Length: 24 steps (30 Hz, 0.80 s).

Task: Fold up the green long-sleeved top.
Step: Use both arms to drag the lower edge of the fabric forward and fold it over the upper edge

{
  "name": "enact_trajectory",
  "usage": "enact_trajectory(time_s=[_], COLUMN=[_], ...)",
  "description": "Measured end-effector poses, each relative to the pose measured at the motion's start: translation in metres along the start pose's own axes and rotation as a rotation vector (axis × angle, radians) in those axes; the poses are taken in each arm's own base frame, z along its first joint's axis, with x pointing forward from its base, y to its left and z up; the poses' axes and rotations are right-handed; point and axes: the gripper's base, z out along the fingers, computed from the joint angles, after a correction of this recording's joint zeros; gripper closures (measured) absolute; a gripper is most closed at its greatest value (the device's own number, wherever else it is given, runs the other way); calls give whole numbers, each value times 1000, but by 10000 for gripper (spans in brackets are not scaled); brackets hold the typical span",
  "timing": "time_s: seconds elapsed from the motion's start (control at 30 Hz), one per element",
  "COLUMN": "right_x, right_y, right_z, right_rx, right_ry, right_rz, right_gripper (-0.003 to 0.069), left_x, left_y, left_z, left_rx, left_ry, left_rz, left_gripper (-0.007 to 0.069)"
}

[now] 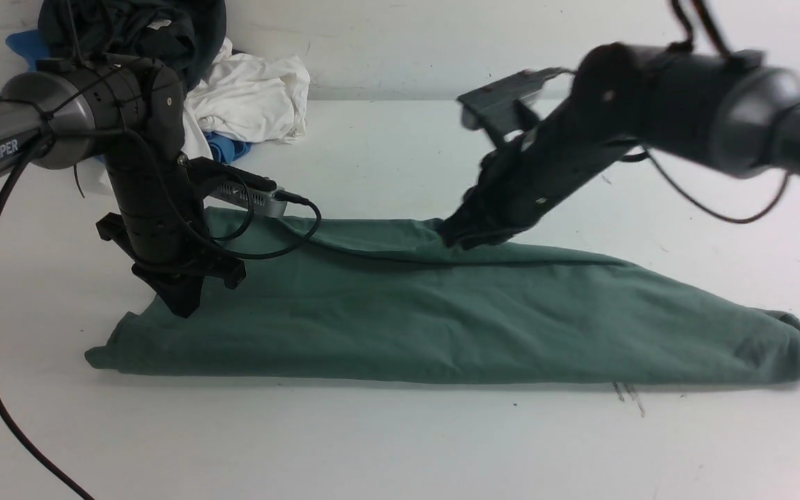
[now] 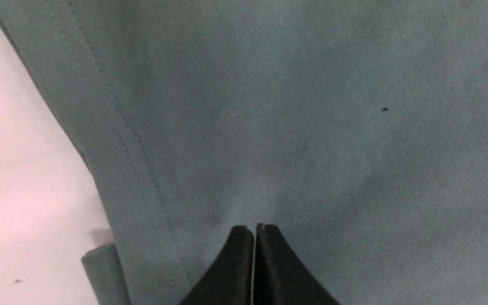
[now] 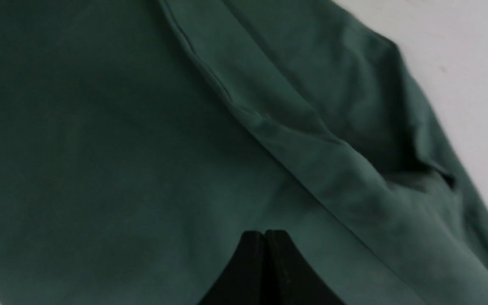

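Now — left fingers (image 2: 237, 262) and right fingers (image 3: 252, 267) alike fully together, empty, over the green long-sleeved top (image 1: 442, 319)

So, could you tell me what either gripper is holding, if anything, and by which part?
Nothing, it seems: the left gripper and right gripper are shut at the green top, with no cloth showing between their jaws.

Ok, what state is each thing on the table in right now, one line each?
green long-sleeved top: folded into a long band, flat on the table.
left gripper: shut, tips down on the top.
right gripper: shut, at the top's far edge.
clothes pile: crumpled, far left.
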Motion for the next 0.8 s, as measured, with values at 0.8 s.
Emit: enact_trajectory(time_s=[0.8], right_x=[-14], right_y=[-48], right_z=[84], right_rx=[118], right_ry=[-143], right_rz=[232], right_gripper=[673], left_x=[0], left_y=[-2], left_z=[0], left_rx=[21], left_ry=[-3], left_rz=[-8], left_gripper=[632])
